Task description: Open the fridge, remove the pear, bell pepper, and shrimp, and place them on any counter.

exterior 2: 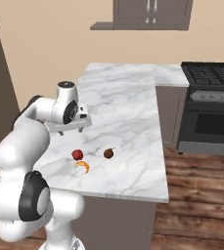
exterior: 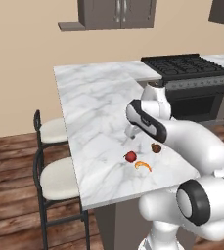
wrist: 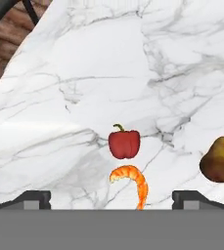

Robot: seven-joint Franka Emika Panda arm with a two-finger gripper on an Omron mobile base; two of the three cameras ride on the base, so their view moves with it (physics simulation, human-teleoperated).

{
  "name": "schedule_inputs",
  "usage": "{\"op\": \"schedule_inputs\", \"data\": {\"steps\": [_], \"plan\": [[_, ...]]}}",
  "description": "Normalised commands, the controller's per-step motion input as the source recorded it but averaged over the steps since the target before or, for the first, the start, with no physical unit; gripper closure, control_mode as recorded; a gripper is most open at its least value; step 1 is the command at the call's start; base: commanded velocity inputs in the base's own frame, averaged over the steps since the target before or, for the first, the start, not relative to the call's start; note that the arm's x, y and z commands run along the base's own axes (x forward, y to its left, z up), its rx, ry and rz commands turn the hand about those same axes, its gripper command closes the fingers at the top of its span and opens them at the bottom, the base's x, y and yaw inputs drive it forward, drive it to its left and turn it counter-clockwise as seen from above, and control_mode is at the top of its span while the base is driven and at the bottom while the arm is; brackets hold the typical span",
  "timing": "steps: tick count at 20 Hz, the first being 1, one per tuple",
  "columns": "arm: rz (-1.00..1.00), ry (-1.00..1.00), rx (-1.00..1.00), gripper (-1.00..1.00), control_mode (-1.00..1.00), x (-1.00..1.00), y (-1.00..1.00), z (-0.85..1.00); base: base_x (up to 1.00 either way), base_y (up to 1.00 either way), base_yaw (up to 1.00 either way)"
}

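Observation:
On the white marble counter [exterior: 96,110] [exterior 2: 128,105] [wrist: 79,68], near its front end, lie three small items. The red bell pepper [exterior: 130,156] [exterior 2: 77,155] [wrist: 124,143] sits beside the orange shrimp [exterior: 143,166] [exterior 2: 82,166] [wrist: 133,179]. The brownish pear [exterior: 156,148] [exterior 2: 108,153] [wrist: 218,161] stands a little to their right. My gripper [exterior: 131,132] [exterior 2: 70,129] [wrist: 112,200] hovers high above the counter, roughly over the pepper and shrimp, jaws wide open and holding nothing. In the hand view the shrimp lies between the two fingertips [wrist: 33,199]. The fridge is out of view.
A black stove [exterior: 187,68] [exterior 2: 211,73] with an oven below stands at the counter's far right. Two cushioned stools [exterior: 52,131] [exterior: 59,178] line the counter's left side. Grey wall cabinets [exterior: 116,12] hang at the back. Wood floor surrounds the island.

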Motion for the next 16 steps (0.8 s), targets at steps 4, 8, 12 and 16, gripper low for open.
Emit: {"op": "schedule_inputs", "data": {"steps": [4,8,12,16], "plan": [[-0.11,0.01,0.05,-1.00,-1.00,-0.63,-0.28,1.00,0.00,0.00,0.00],[-0.06,-0.02,0.08,-1.00,-1.00,-0.73,-0.16,1.00,0.00,0.00,0.00],[-0.03,-0.08,0.09,-1.00,-1.00,-0.75,-0.02,1.00,0.00,0.00,0.00],[-0.05,-0.22,0.04,-1.00,-1.00,-0.78,0.04,0.95,0.00,0.00,0.00]]}}
